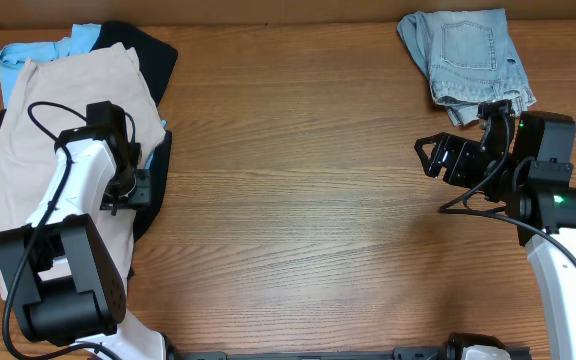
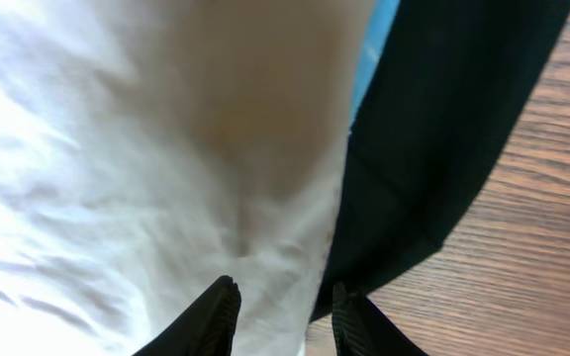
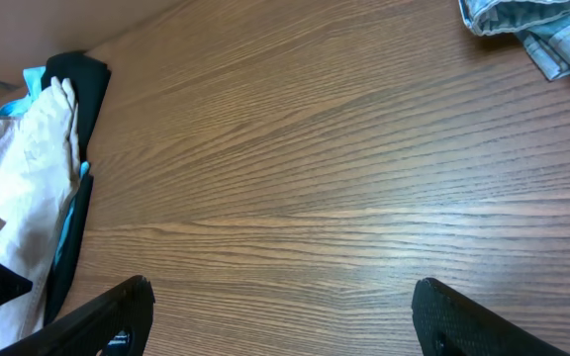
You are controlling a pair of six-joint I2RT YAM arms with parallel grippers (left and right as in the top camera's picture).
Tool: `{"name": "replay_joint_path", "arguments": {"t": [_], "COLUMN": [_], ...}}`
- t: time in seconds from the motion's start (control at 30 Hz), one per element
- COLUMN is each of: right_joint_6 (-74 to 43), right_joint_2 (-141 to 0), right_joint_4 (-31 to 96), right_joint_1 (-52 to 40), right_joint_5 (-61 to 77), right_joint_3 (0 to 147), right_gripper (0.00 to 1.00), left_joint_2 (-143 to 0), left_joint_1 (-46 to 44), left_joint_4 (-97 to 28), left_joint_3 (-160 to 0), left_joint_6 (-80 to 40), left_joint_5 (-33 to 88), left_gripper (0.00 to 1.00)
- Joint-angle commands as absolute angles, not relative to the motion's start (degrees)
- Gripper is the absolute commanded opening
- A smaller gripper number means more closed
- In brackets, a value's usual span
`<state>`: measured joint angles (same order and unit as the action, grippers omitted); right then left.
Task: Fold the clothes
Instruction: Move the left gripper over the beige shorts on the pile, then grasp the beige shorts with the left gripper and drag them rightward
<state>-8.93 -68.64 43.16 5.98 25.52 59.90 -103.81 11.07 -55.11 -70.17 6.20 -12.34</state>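
Note:
The light-beige khaki shorts point(image 1: 68, 110) lie on top of a pile at the table's left. Black trousers point(image 1: 153, 55) and a light-blue shirt point(image 1: 38, 50) show under them. My left gripper point(image 1: 143, 188) is low over the shorts' right edge. In the left wrist view its fingers point(image 2: 285, 311) are open and straddle the edge of the beige cloth point(image 2: 166, 148), beside the black trousers point(image 2: 443, 129). Faded denim shorts point(image 1: 468, 50) lie bunched at the far right. My right gripper point(image 1: 430, 158) is open and empty over bare wood point(image 3: 280, 307), in front of the denim shorts point(image 3: 532, 25).
The wooden table point(image 1: 298, 180) stretches between the pile and the denim shorts. The pile point(image 1: 43, 115) also shows at the left of the right wrist view point(image 3: 23, 168). A black cable loops over my left arm.

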Motion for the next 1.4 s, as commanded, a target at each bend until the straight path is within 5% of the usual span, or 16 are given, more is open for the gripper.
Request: {"name": "replay_joint_path", "arguments": {"t": [0.0, 0.43, 0.67, 1.03, 1.37], "right_joint_6": [-8.49, -8.49, -8.49, -8.49, -8.51], "right_joint_2": [-68.45, -68.45, -68.45, -68.42, -66.7], "right_joint_4": [42.76, 42.3, 42.33, 41.47, 41.74], "right_joint_1": [6.15, 6.15, 6.15, 6.17, 6.17], "right_joint_5": [25.58, 25.56, 25.58, 25.58, 25.58], "right_joint_3": [61.14, 61.14, 61.14, 61.14, 61.28], "right_gripper": [0.87, 0.88, 0.88, 0.88, 0.86], "left_joint_2": [-104.79, -108.27, -108.47, -108.2, -108.97], "left_joint_1": [10.9, 10.83, 10.83, 8.51, -10.28], "left_joint_4": [-54.24, -53.69, -53.74, -75.72, -81.03], "left_joint_3": [-69.32, -69.19, -69.19, -92.36, -106.65], "left_joint_6": [6.46, 6.46, 6.42, 1.08, 0.86], "left_joint_5": [-13.91, -10.92, -10.92, -5.39, 9.96], "left_gripper": [0.35, 0.39, 0.04, 0.04, 0.04]}}
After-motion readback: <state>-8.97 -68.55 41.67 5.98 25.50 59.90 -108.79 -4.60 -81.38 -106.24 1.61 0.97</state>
